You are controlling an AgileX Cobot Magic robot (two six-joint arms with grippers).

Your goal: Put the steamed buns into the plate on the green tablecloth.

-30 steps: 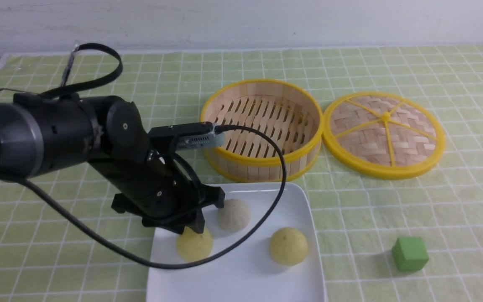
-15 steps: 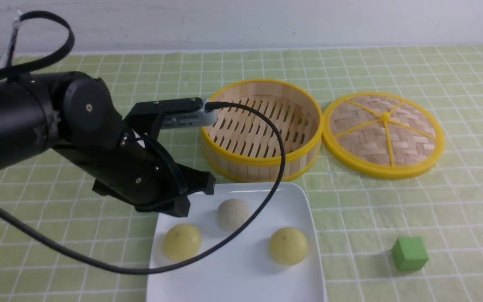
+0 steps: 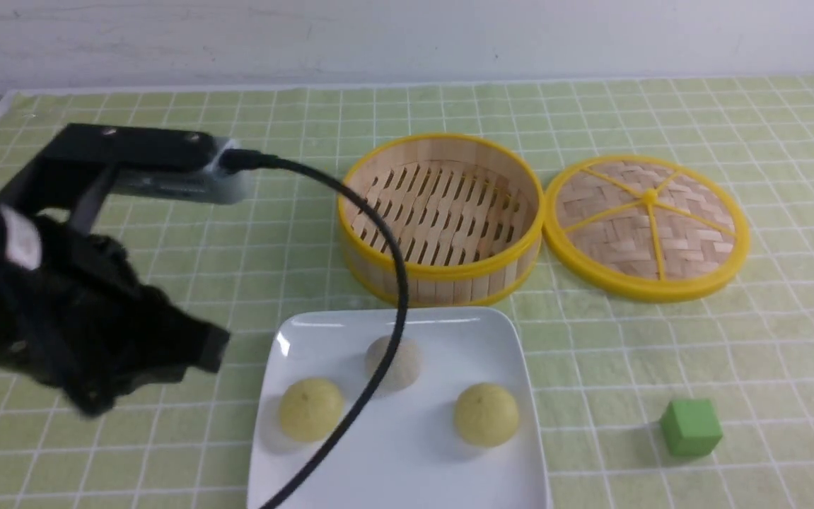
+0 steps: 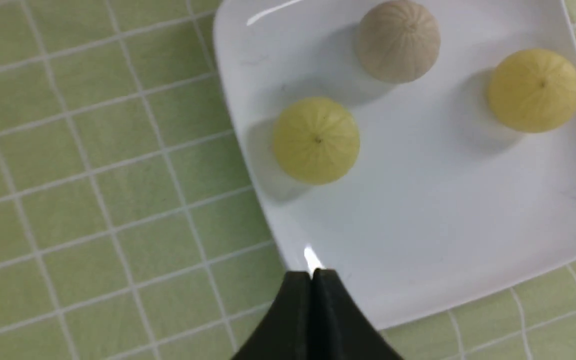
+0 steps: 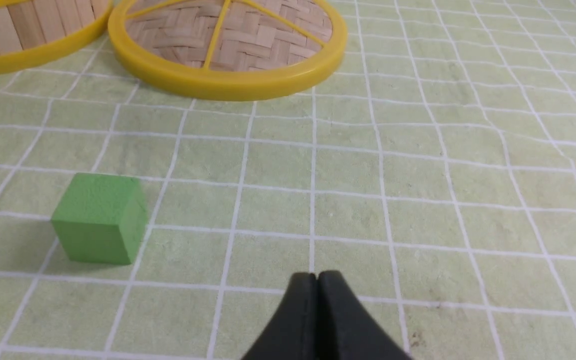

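Stretching across the whole surface as a pale green tablecloth (image 3: 767, 353) gridded in thin white lines. Carrying a white square plate (image 3: 435, 466) at front centre, an open bamboo steamer basket (image 3: 442, 272) just behind it, a woven lid (image 3: 647, 226) lying just beside the basket on the right, and a green cube (image 3: 689, 428) sitting apart at front right.

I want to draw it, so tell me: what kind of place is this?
Likely a robot practice table dressed up for a meal, not a real kitchen: a green tablecloth, a bamboo steamer basket behind steamed buns on a plate, and a black robot arm nearby.
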